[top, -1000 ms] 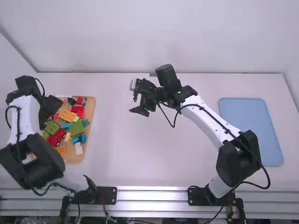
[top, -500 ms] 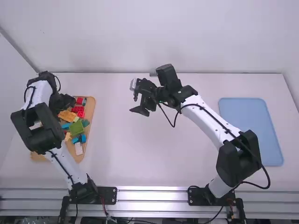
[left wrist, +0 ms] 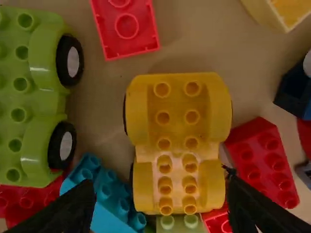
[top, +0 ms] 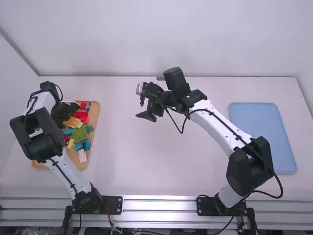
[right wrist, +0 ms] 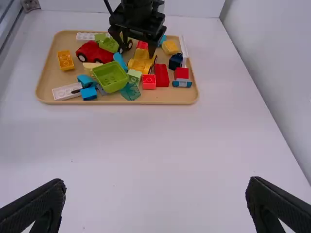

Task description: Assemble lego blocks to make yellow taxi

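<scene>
From where I stand, the left arm reaches over the light-brown rectangular tray (right wrist: 44,80), with its black gripper (top: 61,113) above the mixed plastic blocks. Its fingers are apart, one on each side of the yellow plastic car base with black wheels (left wrist: 177,116). That base lies in the tray, studs up, among the other pieces — a bright-green wheeled base (left wrist: 19,114) beside it, a red studded block (left wrist: 265,162) near its other side, and a teal studded block (left wrist: 107,194) close to one corner. A pale-green studded block (left wrist: 180,224) is right at its end.

The right gripper (top: 140,104) hangs above the white table (top: 161,161), near the middle, its two fingers spread wide with nothing between them. Well apart from the tray, over by the right arm, lies a pale-blue flat rectangle with rounded corners (top: 264,137).
</scene>
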`<state>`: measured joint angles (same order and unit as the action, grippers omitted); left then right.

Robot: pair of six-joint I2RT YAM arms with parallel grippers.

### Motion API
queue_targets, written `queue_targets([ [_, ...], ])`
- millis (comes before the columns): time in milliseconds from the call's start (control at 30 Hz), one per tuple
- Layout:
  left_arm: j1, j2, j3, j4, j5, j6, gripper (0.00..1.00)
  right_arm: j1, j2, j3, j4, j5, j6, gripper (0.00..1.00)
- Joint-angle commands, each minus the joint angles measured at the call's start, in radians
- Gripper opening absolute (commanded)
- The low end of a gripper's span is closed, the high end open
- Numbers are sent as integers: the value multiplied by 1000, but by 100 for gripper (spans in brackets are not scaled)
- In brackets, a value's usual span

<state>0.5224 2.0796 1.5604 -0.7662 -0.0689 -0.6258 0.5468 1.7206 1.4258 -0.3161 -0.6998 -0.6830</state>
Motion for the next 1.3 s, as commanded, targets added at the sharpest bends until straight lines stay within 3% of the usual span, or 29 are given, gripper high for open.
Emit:
queue_targets([
  [0, -5, 8, -17, 9, 34, 49, 73, -3, 11, 34, 2, -9, 5, 99],
  [300, -20, 8, -46, 49, 34, 39, 77, -2, 11, 34, 2, -9, 5, 99],
  [933, -24, 11, -118, 156, 83, 70, 75, -4, 11, 33, 2, -9, 2, 98],
  [1267, -29, 11, -153, 112, 50, 38, 73, -4, 11, 33, 2, -9, 2, 99],
])
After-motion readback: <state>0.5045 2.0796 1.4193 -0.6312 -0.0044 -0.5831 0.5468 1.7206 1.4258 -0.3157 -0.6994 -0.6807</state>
